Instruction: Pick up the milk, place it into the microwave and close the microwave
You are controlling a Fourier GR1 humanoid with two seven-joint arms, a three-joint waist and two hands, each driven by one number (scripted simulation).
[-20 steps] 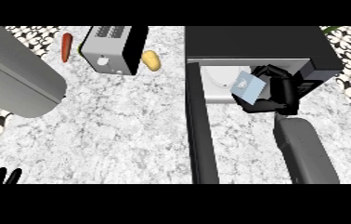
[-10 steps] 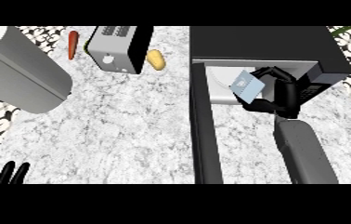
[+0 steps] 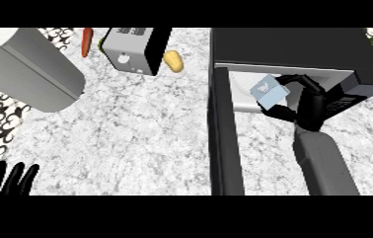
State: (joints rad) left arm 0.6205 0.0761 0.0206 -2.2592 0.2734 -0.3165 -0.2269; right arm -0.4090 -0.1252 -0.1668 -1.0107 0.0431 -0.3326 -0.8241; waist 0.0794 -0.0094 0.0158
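Head view looked steeply down on the speckled bench [image 3: 153,133], where the biggest thing was the black microwave [image 3: 287,44] at the upper right, its door [image 3: 224,133] swung open and running down the middle of the view as a long dark bar. At the upper left sat a large grey rounded object [image 3: 36,69], and beside it a toaster [image 3: 134,49], with a carrot [image 3: 87,40] on one side of that and a small yellowish food item [image 3: 172,60] on the other. The right robot hand [image 3: 310,103] reached into the microwave's pale cavity, fingers curled around the milk [image 3: 268,90], a light blue carton held tilted just inside the opening. The left robot hand [image 3: 18,178] rested at the lower left edge, fingers straight and up. By the look of it, the pickup was done and the placing was under way; releasing the carton, drawing the arm out and shutting the door all remained.
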